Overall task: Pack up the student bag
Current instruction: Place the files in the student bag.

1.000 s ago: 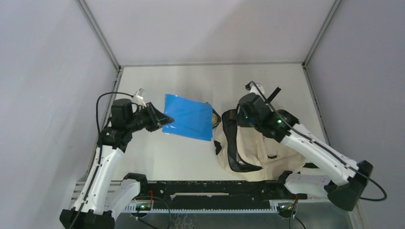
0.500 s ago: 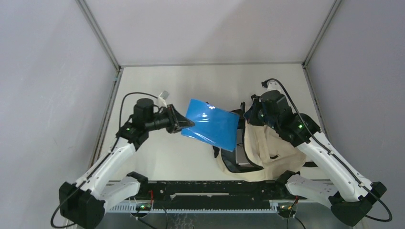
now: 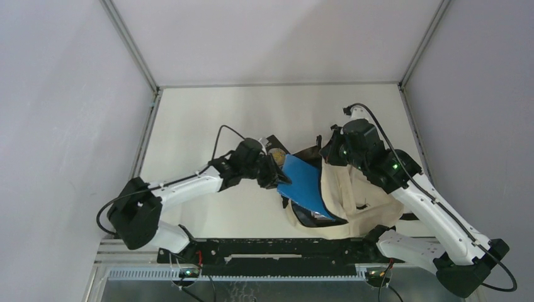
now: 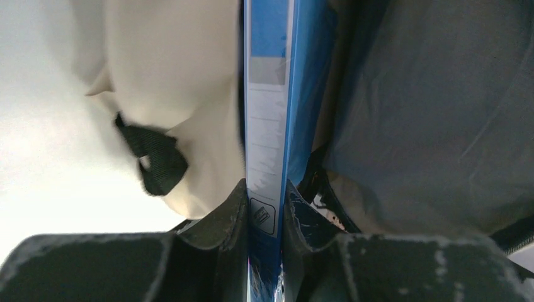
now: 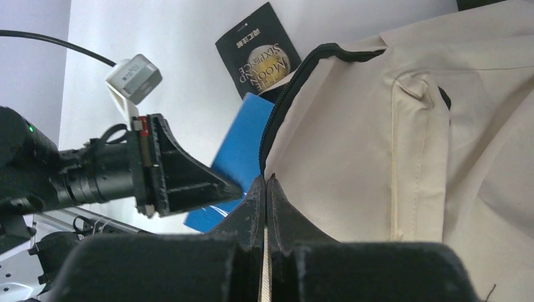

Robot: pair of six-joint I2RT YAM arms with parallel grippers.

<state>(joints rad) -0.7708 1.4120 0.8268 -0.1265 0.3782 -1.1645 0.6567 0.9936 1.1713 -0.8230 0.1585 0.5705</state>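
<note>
The cream student bag (image 3: 352, 195) lies at the right of the table, its black-zippered mouth facing left; it also shows in the right wrist view (image 5: 403, 145) and the left wrist view (image 4: 182, 94). My right gripper (image 3: 327, 151) is shut on the bag's zipper edge (image 5: 267, 182) and holds the flap up. My left gripper (image 3: 277, 175) is shut on a blue folder (image 3: 305, 187), gripped edge-on (image 4: 267, 126). The folder's far half is inside the bag's mouth, against the dark lining (image 4: 428, 113). The folder's near part shows blue in the right wrist view (image 5: 236, 160).
A black book with a gold round moon on its cover lies on the table just behind the bag's mouth, also in the top view (image 3: 275, 150). Grey walls close the table at left, right and back. A black strap (image 4: 157, 160) hangs at the bag's side.
My left arm has swung right and carried the blue folder from mid-table into the bag's mouth, tilting it steeper. My right gripper stays put, holding the flap.
</note>
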